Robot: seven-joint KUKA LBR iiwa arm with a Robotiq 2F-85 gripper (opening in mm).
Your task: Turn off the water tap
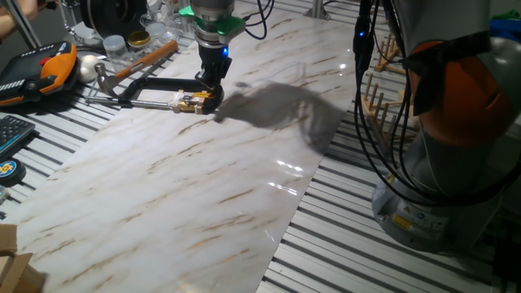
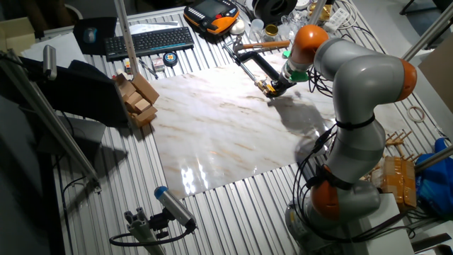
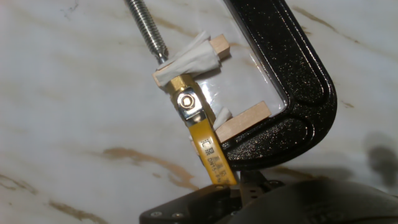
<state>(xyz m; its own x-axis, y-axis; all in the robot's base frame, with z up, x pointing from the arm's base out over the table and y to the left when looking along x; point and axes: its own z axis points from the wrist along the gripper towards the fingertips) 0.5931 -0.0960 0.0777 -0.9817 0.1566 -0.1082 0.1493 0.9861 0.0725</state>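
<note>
The water tap (image 3: pixel 181 92) is a small brass valve wrapped in white tape. It has a yellow lever handle (image 3: pixel 211 155) and is held between wooden blocks (image 3: pixel 245 121) in the jaw of a black C-clamp (image 3: pixel 292 81). The clamp lies at the far left of the marble board in one fixed view (image 1: pixel 155 85), and also shows in the other fixed view (image 2: pixel 256 65). My gripper (image 1: pixel 212 89) stands over the tap with its fingers close together. In the hand view its black tip (image 3: pixel 242 196) meets the free end of the yellow handle. I cannot tell whether it grips the handle.
A wooden-handled hammer (image 1: pixel 138 63) lies just behind the clamp. Jars (image 1: pixel 126 45), an orange pendant (image 1: pixel 53 69) and a keyboard (image 2: pixel 148 40) crowd the back. An open cardboard box sits left of the marble board (image 1: pixel 203 179). A wooden rack (image 1: pixel 383 98) stands at its right.
</note>
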